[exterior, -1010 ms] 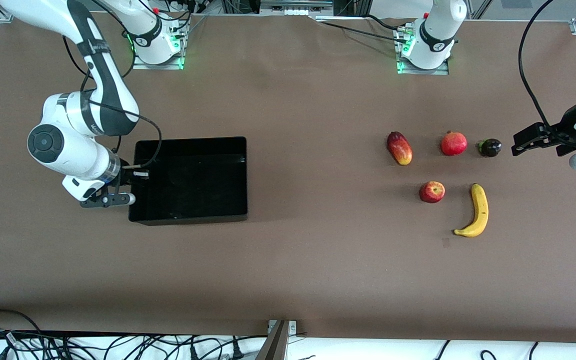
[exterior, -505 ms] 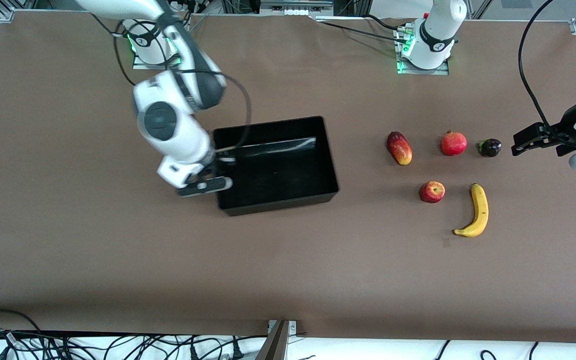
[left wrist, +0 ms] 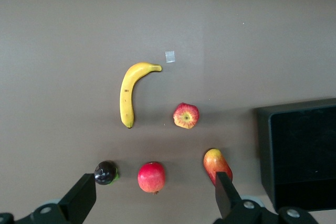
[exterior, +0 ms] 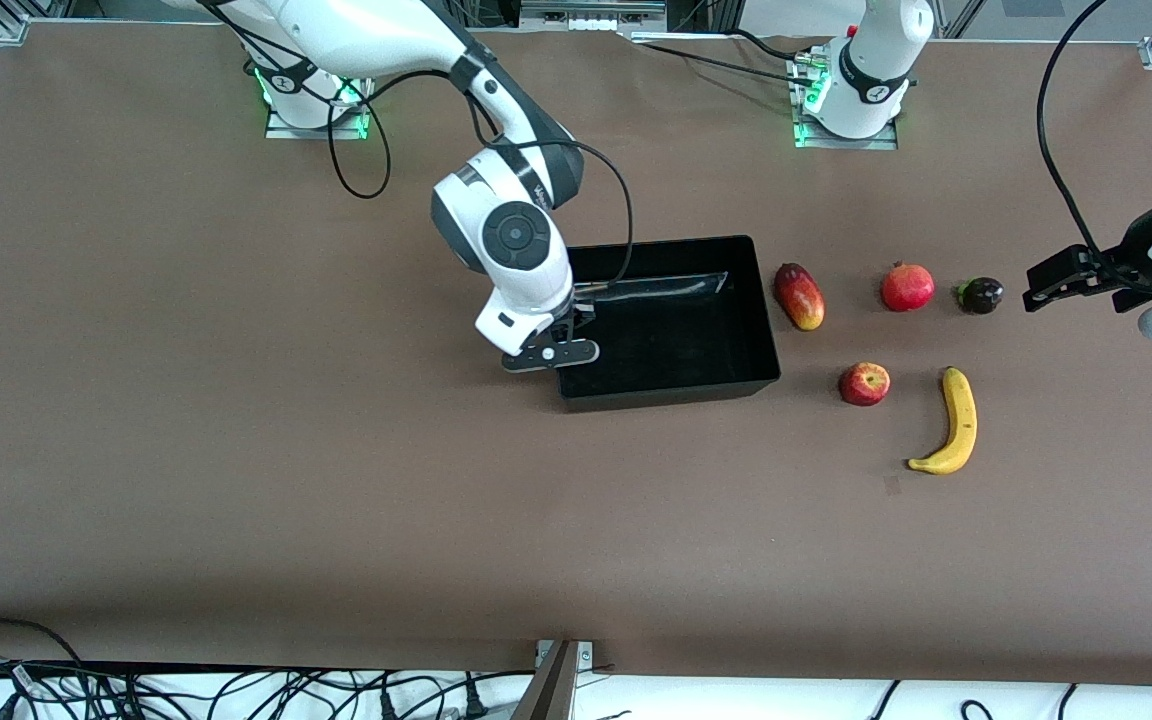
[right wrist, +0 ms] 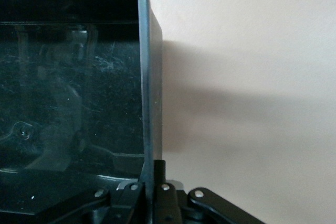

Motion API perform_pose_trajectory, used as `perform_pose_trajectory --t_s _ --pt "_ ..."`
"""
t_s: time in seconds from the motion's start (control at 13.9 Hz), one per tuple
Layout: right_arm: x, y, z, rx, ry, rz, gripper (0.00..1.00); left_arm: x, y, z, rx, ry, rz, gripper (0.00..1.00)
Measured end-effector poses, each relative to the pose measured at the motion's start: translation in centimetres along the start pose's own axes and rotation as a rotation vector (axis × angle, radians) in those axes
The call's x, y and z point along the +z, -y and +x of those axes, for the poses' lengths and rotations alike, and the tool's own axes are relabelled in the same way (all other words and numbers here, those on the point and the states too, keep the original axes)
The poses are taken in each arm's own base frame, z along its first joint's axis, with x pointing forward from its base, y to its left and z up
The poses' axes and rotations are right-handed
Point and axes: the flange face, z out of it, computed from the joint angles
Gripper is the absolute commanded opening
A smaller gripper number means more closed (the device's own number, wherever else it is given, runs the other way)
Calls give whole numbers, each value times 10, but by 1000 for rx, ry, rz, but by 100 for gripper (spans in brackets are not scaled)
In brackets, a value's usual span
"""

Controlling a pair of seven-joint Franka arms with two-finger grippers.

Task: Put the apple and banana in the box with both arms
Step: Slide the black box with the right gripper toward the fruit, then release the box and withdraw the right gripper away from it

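1. The right end effector (exterior: 564, 338), clamped on the box (exterior: 736, 375) wall, has dragged it across the worktop (exterior: 236, 480); it's now right beside the mango (exterior: 799, 296).
2. Apple (exterior: 864, 383) and banana (exterior: 952, 424) haven't budged, both still outside, a bit nearer the front camera.
3. The left end effector (exterior: 1061, 278) keeps waiting wide open and empty above the fruit.
4. Short hops from here, I'd guess.

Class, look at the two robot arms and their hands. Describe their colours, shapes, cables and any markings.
Both arms are white with rounded joints and black bands. The right arm has a round dark disc on its wrist and loose black cable. Each base shows a green light. The right hand and left hand are black with two fingers.
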Motion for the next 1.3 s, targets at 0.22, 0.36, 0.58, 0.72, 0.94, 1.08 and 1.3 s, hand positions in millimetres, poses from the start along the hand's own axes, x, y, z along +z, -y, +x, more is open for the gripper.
perform_pose_trajectory --t_s 0.22,0.36,0.58,0.72,0.94,1.08,1.3 --pt "24 15 -6 70 -16 10 0 0 0 0 0 0 0 100" --pt "34 20 -3 104 -45 32 52 0 -1 0 1 0 0 100" --pt "36 27 -4 113 -62 47 100 0 -1 0 2 -1 0 100" --pt "22 30 0 112 -81 62 100 0 -1 0 2 -1 0 100" --pt "-32 17 9 133 -88 50 100 -1 -1 0 2 -1 0 100" --pt "-100 -21 19 182 -79 38 100 -1 -1 0 2 -2 0 100" --pt "-193 -111 36 233 -85 32 100 -1 -1 0 2 -2 0 100"
